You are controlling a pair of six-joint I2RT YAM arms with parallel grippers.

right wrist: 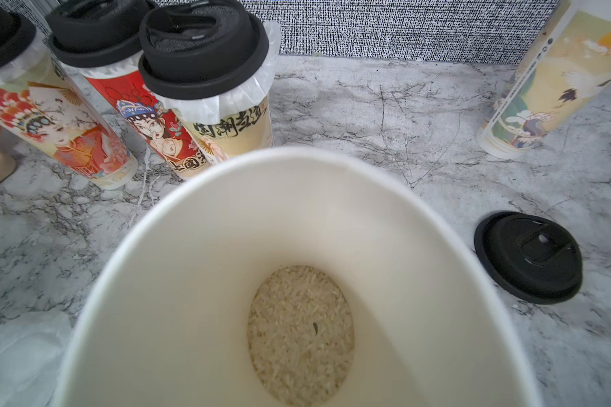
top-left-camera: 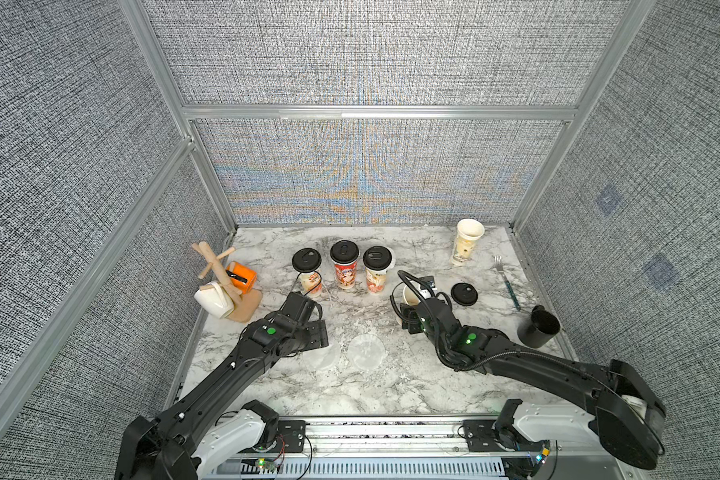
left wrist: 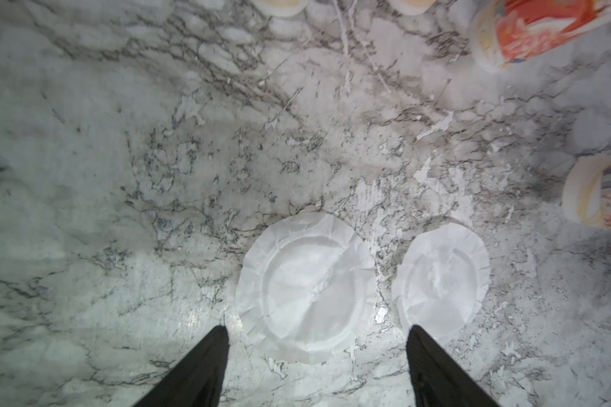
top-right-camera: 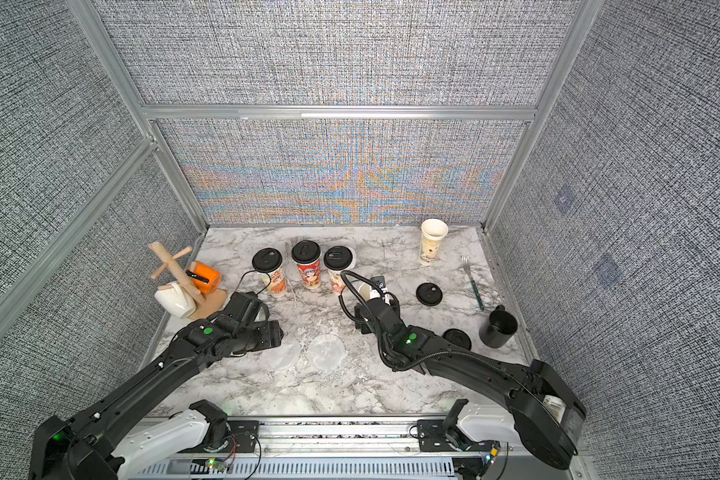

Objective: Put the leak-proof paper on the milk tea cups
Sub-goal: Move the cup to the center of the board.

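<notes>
2 leak-proof paper discs lie flat abt 6 o'clock of table (top-left-camera: 391, 386) centre. The left disc (left wrist: 306, 287) is below the left gripper (left wrist: 317, 327), jaws wide apart & empty; the right disc (top-left-camera: 366, 352) is just at its 3. 3 more papers poke out under the black lids of 3 lidded cups (top-left-camera: 344, 266) at 12. A 4th cup (top-left-camera: 410, 296), rice inside per R wrist view, blocks sight of the right gripper (top-left-camera: 408, 313) jaws, so clamp unclear. The 5th cup (top-left-camera: 468, 241) stands open at 1. A loose lid (top-left-camera: 464, 294) lies at 3; a 2nd lid (top-right-camera: 457, 338) shows in a top view only.
</notes>
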